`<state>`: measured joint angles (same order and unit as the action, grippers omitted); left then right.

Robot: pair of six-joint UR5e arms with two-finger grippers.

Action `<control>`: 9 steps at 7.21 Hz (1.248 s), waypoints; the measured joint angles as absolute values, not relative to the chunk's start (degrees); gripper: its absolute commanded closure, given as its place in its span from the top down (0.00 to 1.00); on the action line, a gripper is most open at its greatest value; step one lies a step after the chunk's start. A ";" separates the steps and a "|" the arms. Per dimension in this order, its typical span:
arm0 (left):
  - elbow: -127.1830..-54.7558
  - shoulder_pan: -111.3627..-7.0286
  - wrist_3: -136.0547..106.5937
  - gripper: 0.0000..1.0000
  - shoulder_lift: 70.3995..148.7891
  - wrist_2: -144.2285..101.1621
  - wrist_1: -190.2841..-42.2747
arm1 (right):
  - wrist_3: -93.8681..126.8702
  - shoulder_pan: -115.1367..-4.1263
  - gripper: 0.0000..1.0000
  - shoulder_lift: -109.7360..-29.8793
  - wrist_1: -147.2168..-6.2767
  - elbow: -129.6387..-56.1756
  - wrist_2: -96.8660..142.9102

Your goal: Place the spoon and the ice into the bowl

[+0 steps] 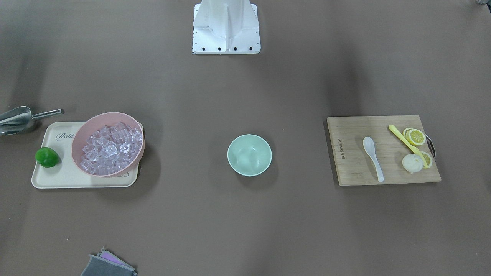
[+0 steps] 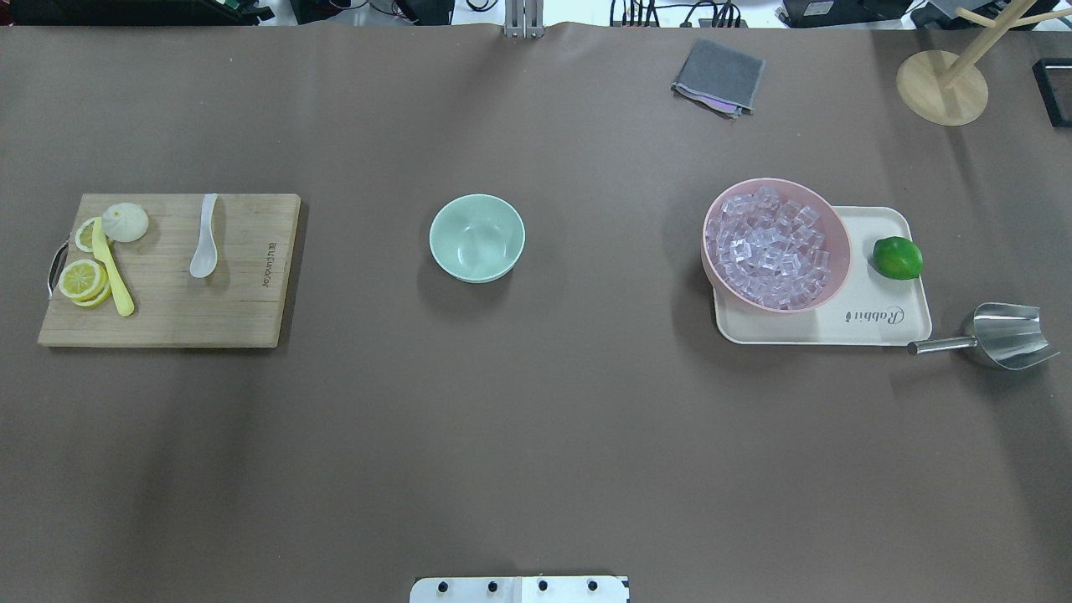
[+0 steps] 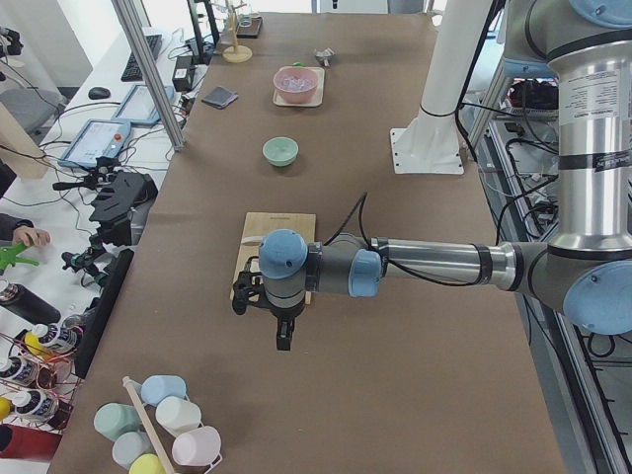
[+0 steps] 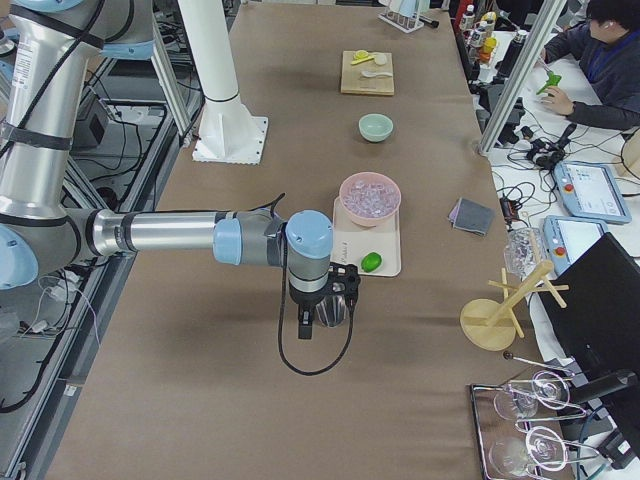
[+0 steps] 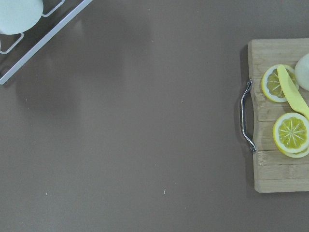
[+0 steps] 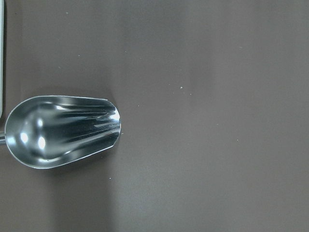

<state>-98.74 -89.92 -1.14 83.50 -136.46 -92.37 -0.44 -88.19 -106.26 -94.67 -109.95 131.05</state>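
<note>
The white spoon [image 1: 373, 157] lies on the wooden cutting board [image 1: 353, 130], also in the overhead view [image 2: 203, 239]. The mint-green bowl [image 1: 249, 155] stands empty mid-table [image 2: 476, 237]. Clear ice cubes [image 1: 111, 147] fill the pink bowl [image 1: 75, 147]. My left gripper [image 3: 283, 339] hangs over bare table just past the board's handle end. My right gripper [image 4: 305, 322] hangs over bare table beside the steel scoop [image 6: 63, 131]. Both grippers show only in the side views, so I cannot tell whether they are open or shut.
The pink bowl and a green lime [image 1: 47, 157] sit on a cream tray [image 1: 57, 178]. Lemon slices [image 1: 416, 137], a yellow utensil [image 1: 406, 140] and a white bun share the board. A grey cloth [image 2: 718, 75] and a wooden stand [image 2: 942, 84] are at the far edge.
</note>
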 measured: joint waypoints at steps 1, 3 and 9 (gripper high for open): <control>-98.77 -89.83 -1.14 0.99 83.48 -136.65 -92.37 | -0.42 -88.20 1.00 -106.23 -94.66 -109.95 131.05; -98.76 -89.65 -1.14 0.99 83.47 -138.19 -92.43 | -0.37 -88.17 1.00 -106.08 -94.66 -109.98 131.10; -99.36 -89.48 -1.28 0.99 84.47 -139.07 -95.32 | -0.08 -88.15 1.00 -106.28 -77.31 -109.37 131.61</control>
<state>-99.36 -89.48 -1.28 84.47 -139.07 -95.32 -0.08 -88.15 -106.28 -77.31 -109.37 131.61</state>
